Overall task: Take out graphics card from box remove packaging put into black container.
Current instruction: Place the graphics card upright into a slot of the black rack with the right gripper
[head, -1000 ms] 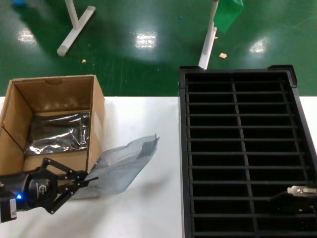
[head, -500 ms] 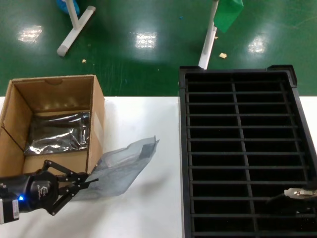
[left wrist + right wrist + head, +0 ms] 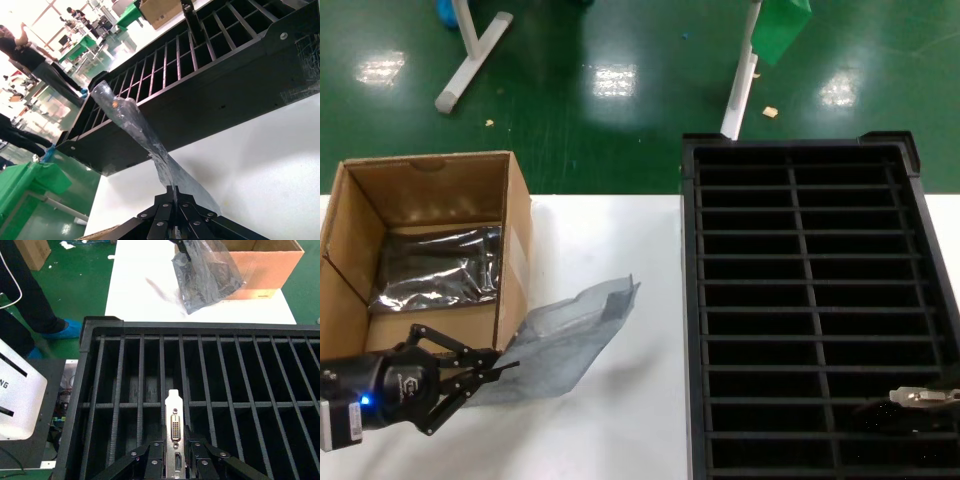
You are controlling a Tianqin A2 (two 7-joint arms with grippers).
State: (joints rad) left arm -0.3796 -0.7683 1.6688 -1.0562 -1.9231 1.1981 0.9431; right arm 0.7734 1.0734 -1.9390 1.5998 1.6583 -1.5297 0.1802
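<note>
The white bench (image 3: pixel 610 250) carries everything in front of me. The black container (image 3: pixel 692 300) takes up its right side, running from the far edge to the near edge, its ribs dividing it into two columns of narrow slots. The box (image 3: pixel 516 215) stands at the bench's left edge, flaps upright, with a shiny crinkled bag lying on its floor.

The packaging (image 3: pixel 565 335) lies just beside the box's right wall, slanting across the bench toward the container; its far end is lifted off the surface. My left gripper (image 3: pixel 480 375) sits near the bench's front-left corner, and its jaws are pinched together on the near end of that grey bag; from my left wrist the bag (image 3: pixel 145 137) rises out of the closed fingertips.

My right gripper (image 3: pixel 176 452) hangs over the container near its front-right corner, jaws clamped on the graphics card (image 3: pixel 174 427). The card stands upright, its silver bracket (image 3: pixel 920 397) showing above a slot in the right column.
</note>
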